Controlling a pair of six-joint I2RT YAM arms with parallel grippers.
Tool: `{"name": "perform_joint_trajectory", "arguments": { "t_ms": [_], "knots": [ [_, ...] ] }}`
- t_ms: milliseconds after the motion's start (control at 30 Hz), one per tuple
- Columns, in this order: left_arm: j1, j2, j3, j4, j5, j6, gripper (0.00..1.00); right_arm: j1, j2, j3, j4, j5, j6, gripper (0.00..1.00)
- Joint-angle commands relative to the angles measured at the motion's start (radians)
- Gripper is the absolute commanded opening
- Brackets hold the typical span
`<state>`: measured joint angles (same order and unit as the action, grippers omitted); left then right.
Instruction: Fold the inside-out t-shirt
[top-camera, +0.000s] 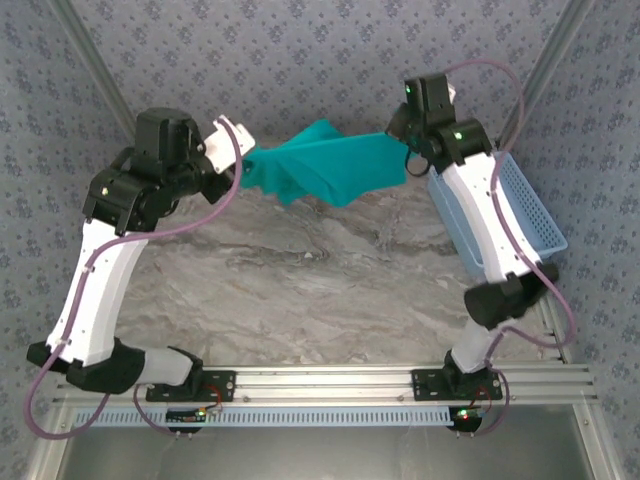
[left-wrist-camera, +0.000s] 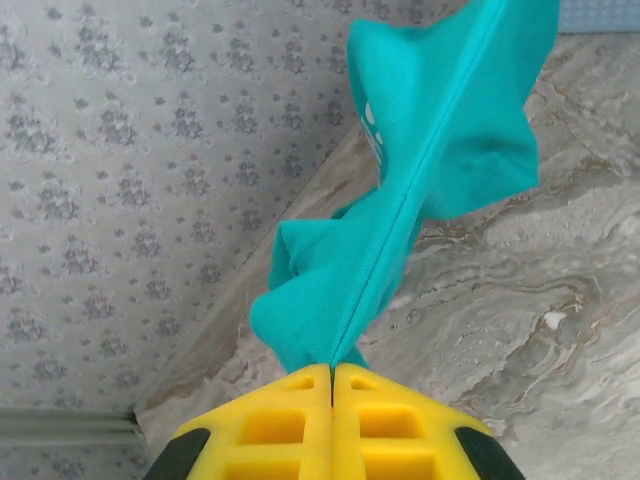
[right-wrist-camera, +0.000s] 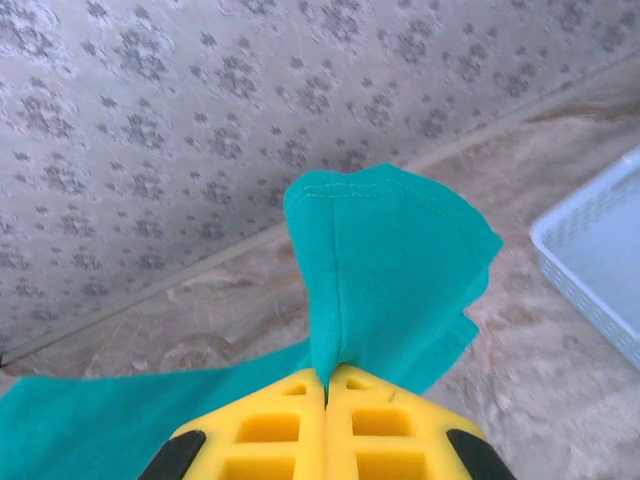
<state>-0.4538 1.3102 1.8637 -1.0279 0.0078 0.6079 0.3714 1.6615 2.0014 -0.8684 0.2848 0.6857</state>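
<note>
While the teal t-shirt (top-camera: 325, 165) hung in the air over the far side of the table (top-camera: 300, 280), the left gripper (left-wrist-camera: 332, 378) was pinched tight on one end and the right gripper (right-wrist-camera: 326, 380) was pinched tight on the other. The cloth looked twisted in the middle. To do this step well, the arms needed to pull gently apart, steer away from the blue basket (top-camera: 530, 215), and lay the shirt down smooth.

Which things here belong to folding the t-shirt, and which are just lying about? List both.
In the job: teal t-shirt, stretched between both arms; left gripper, shut on it; right gripper, shut on it.
Lying about: light blue basket, on the right side of the table.
</note>
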Motion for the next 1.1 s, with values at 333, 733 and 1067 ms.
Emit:
{"name": "perform_joint_trajectory", "arguments": {
  "t_ms": [333,733,1067],
  "knots": [
    [-0.282,-0.199,-0.924,0.139,-0.024,0.004,0.00,0.072,-0.287,-0.967,0.194,-0.105,0.164,0.47],
    [-0.318,-0.229,-0.940,0.029,-0.095,-0.006,0.00,-0.170,-0.251,-1.097,0.214,-0.609,-0.378,0.64],
    [-0.301,-0.251,-0.972,0.043,-0.098,-0.001,0.00,-0.195,-0.130,-1.164,0.434,-0.728,-0.509,0.72]
  ]
}}
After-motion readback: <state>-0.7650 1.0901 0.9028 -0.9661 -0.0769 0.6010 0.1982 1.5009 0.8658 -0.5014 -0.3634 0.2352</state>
